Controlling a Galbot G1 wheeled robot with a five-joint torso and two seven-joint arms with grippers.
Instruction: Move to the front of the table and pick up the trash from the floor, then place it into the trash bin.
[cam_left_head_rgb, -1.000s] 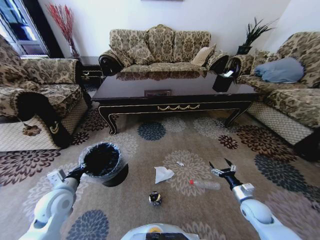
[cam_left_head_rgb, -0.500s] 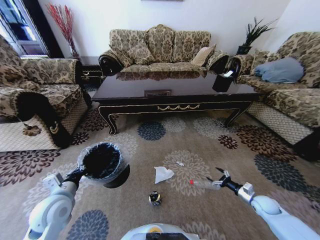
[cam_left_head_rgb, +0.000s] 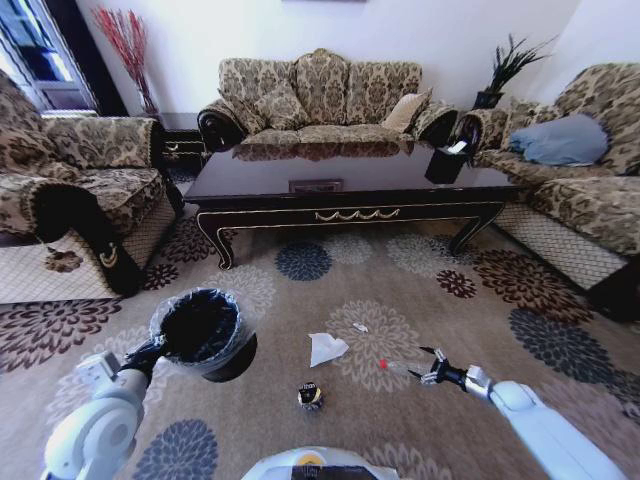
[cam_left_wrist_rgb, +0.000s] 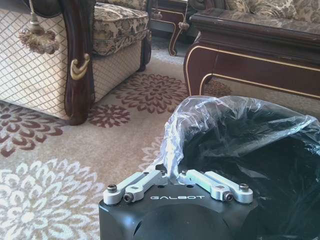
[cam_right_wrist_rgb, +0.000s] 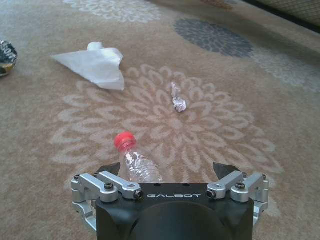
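Note:
On the flowered floor before the long dark table lies the trash. My right gripper is coming down, open, its fingers still above the clear bottle. In the right wrist view the bottle with its red cap lies between the open fingers, nearer one of them. A crumpled white paper, a tiny scrap and a round black-and-yellow item lie apart. My left gripper is shut on the lined rim of the black trash bin, pinching the plastic liner.
Patterned sofas surround the table on three sides, with an armchair's dark carved arm close to the bin. A black box stands on the table's right end. Open carpet stretches between the table and me.
My right gripper has come down towards the bottle, its open fingers still above it. The left arm has risen a little, still holding the bin.

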